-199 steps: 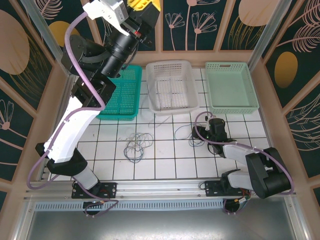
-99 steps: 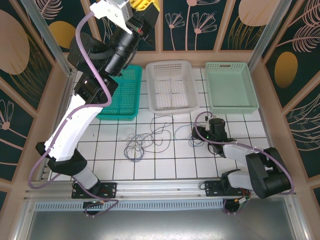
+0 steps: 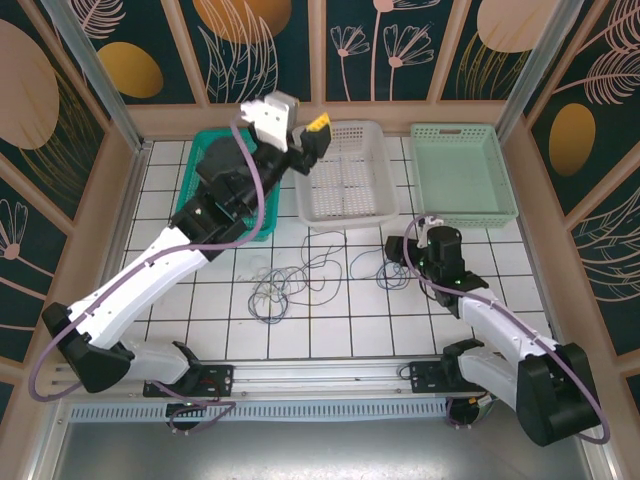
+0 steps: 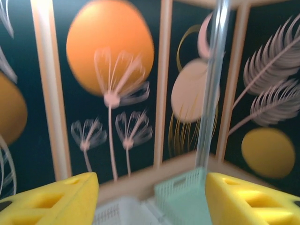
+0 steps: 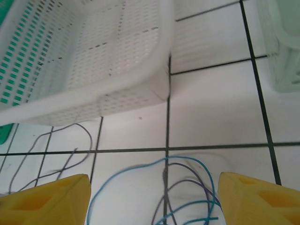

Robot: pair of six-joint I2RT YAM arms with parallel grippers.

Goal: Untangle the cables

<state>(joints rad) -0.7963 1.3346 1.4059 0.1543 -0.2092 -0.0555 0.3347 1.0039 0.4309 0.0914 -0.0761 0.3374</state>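
Separation is in hand: a tangle of cables (image 3: 278, 288) lies mid-worktop (image 3: 340, 322), with a blue loop (image 5: 178, 157) at its 3 o'clock below the right fingers (image 5: 42, 197), wide and empty. The left fingers (image 4: 47, 197), wide and empty, are raised at 12 o'clock. Lowering onto one strand is judged next. Two clumps and three baskets (image 3: 460, 129) are counted

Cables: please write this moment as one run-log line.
cables: tangled on table | left pincer: open, empty, near white basket | right pincer: open, over blue cable
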